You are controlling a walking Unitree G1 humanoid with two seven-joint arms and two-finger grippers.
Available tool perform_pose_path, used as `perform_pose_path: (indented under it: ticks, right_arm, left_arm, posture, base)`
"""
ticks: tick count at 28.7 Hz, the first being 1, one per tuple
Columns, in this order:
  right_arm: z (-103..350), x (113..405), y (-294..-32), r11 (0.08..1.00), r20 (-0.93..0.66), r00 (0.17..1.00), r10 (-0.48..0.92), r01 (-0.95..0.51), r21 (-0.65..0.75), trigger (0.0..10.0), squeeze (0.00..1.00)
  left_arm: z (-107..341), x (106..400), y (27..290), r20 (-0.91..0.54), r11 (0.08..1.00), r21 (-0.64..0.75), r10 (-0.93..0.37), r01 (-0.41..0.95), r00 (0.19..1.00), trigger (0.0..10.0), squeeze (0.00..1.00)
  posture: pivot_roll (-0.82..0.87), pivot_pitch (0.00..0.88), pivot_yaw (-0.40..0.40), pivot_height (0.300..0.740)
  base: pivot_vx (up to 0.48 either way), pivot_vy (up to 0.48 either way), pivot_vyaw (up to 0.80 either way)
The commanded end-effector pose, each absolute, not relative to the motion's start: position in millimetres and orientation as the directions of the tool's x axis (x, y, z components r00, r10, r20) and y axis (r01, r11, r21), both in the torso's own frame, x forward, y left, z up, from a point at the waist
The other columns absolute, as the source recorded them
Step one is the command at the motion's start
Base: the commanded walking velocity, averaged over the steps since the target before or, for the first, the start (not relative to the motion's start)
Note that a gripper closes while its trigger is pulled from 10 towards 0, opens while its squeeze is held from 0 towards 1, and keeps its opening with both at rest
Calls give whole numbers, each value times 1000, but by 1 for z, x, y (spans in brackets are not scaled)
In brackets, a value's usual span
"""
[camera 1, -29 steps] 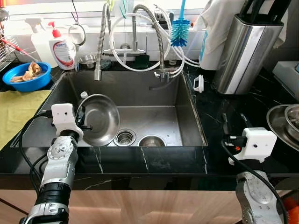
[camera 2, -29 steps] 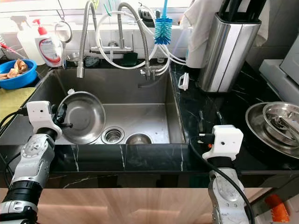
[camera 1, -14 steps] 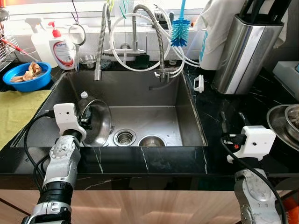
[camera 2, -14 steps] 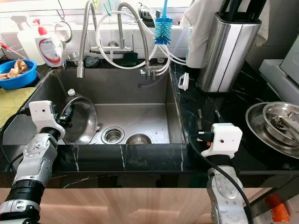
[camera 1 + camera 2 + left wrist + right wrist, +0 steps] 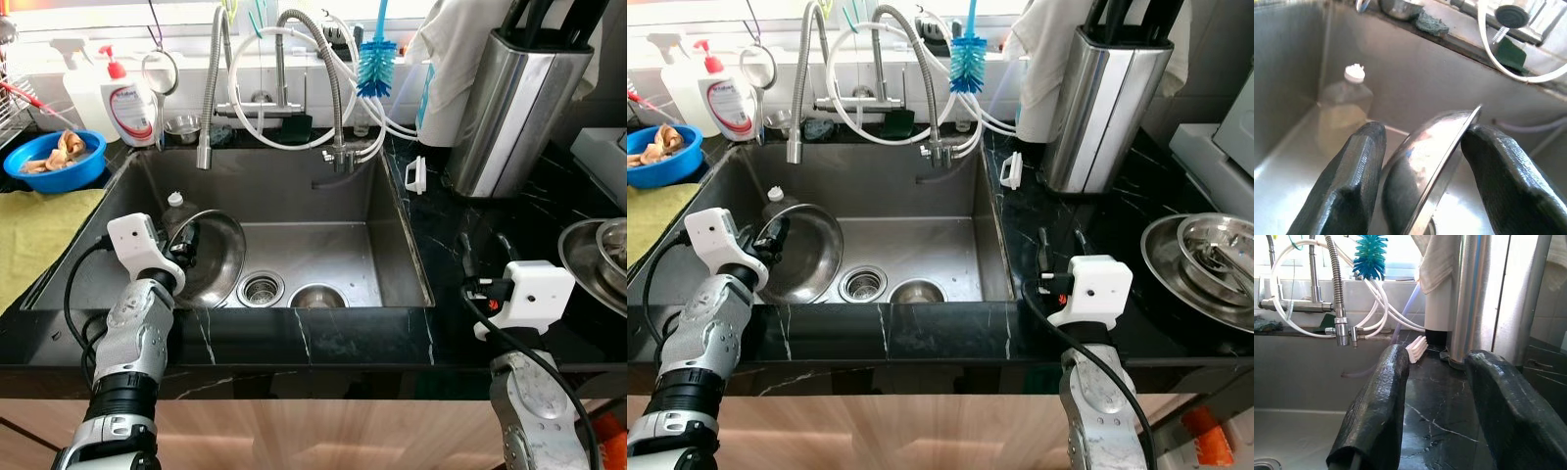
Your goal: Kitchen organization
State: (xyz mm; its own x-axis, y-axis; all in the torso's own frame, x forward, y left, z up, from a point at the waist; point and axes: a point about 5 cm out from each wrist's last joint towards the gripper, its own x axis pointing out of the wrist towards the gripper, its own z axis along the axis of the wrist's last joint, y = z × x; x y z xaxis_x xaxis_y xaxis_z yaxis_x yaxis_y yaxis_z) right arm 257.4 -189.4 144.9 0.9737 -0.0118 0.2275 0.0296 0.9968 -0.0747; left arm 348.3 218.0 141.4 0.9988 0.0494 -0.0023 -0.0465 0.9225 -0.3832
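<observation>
A shiny steel bowl [image 5: 217, 257] stands tilted on its edge at the left of the steel sink [image 5: 333, 196]. My left gripper [image 5: 186, 250] is shut on the bowl's rim; in the left wrist view the rim [image 5: 1449, 142] runs between both black fingers [image 5: 1347, 181]. My right gripper [image 5: 483, 257] hovers open over the black marble counter [image 5: 451, 235] just right of the sink, its fingers [image 5: 1376, 406] apart with nothing between them.
A small capped bottle [image 5: 174, 208] stands behind the bowl; the drain [image 5: 261, 289] and a small steel cup [image 5: 316, 296] lie mid-sink. Hose taps [image 5: 338, 117] hang above. A blue bowl [image 5: 54, 160], soap dispenser [image 5: 132, 98], steel knife block [image 5: 514, 98] and stacked steel dishes [image 5: 1205, 259] ring the counter.
The bowl in my left gripper has turned from facing up toward me to leaning more on edge, and sits a little lower in the sink. The right arm has hardly moved.
</observation>
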Motion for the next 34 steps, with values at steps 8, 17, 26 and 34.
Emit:
perform_pose_path:
  ticks: [8,17,26,34]
  right_arm:
    - [145,261,-187,998,216,976,-2,15,-60,10000,0]
    - [154,261,-189,997,246,969,-17,35,-66,10000,0]
    - [173,261,-197,989,262,960,-100,124,-77,10000,0]
    - [174,267,-221,953,66,954,-292,296,-59,10000,0]
  left_arm:
    - [163,355,215,25,850,-527,23,-6,999,10000,0]
    - [179,347,198,156,982,-165,-67,92,985,10000,0]
    - [183,337,196,228,996,45,-90,81,969,10000,0]
    - [180,336,193,228,993,68,-108,95,968,10000,0]
  posture:
    - [-59,0,28,740]
    - [-60,0,28,740]
    - [-69,0,28,740]
    - [-77,0,27,740]
  base:
    - [0,0,0]
    - [0,0,0]
    - [0,0,0]
    - [0,0,0]
